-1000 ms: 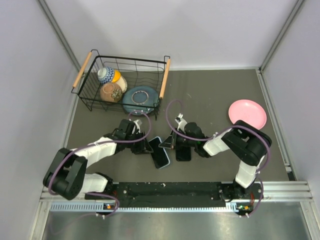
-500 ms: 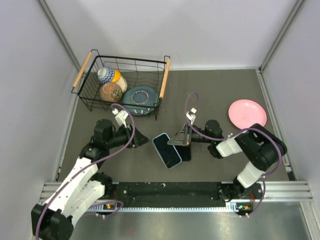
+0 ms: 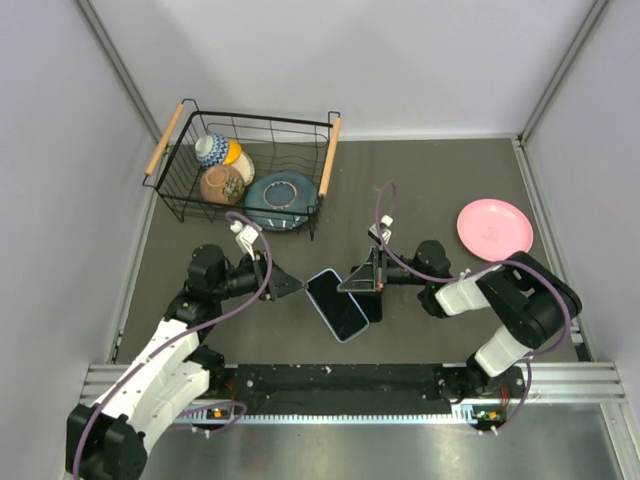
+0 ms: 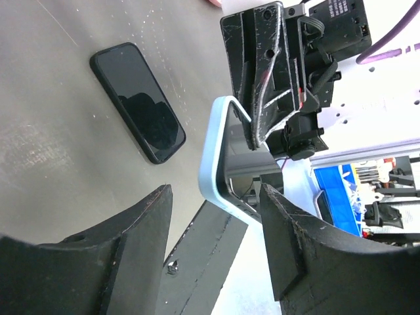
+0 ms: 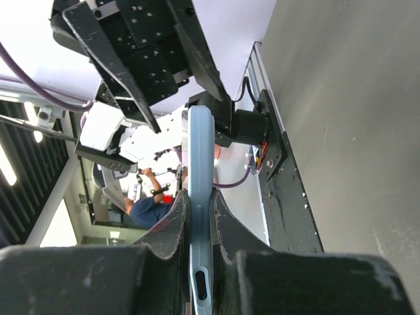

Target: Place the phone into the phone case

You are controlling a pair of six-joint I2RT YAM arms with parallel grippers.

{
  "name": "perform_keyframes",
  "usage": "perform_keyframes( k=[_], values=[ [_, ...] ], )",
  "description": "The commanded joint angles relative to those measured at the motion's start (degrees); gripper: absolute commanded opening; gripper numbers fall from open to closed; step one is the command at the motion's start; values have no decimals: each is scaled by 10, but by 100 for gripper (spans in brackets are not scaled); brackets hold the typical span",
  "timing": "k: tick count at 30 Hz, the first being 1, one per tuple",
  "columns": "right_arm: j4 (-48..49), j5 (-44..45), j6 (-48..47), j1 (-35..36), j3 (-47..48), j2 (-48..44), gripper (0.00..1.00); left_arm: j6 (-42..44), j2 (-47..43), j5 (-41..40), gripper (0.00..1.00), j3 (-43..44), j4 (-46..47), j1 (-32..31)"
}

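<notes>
The light-blue phone case is tilted up off the table, pinched at its right edge by my shut right gripper. In the right wrist view the case stands edge-on between the jaws of the right gripper. The black phone lies flat, screen up, just right of the case. In the left wrist view it lies beyond the raised case. My left gripper is open and empty, right at the left end of the case; it also shows in the left wrist view.
A black wire basket at the back left holds bowls and a blue plate. A pink plate lies at the right. The black rail runs along the near edge.
My left arm has risen, still close by the case, its gripper open. My right gripper has raised the case's edge and shifted it slightly right.
</notes>
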Motion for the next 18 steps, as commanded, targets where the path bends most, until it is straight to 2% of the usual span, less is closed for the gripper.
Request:
perform_keyframes(
  k=[1,8,11,14,15,18],
  values=[
    [207,-5,33,-5,18,-32,0,-15,12,30,61,-14,89,2],
    [207,-4,49,0,29,-37,0,-78,53,55,62,-53,222,1],
    [207,2,54,5,32,-34,0,-86,61,50,59,-54,237,-7],
    [207,5,54,8,35,-32,0,-88,65,49,38,-57,242,-11],
    [207,6,54,11,38,-30,0,-90,64,46,20,-58,242,-11],
    [207,10,54,12,36,-24,2,-92,66,41,0,-54,226,-11]
  ],
)
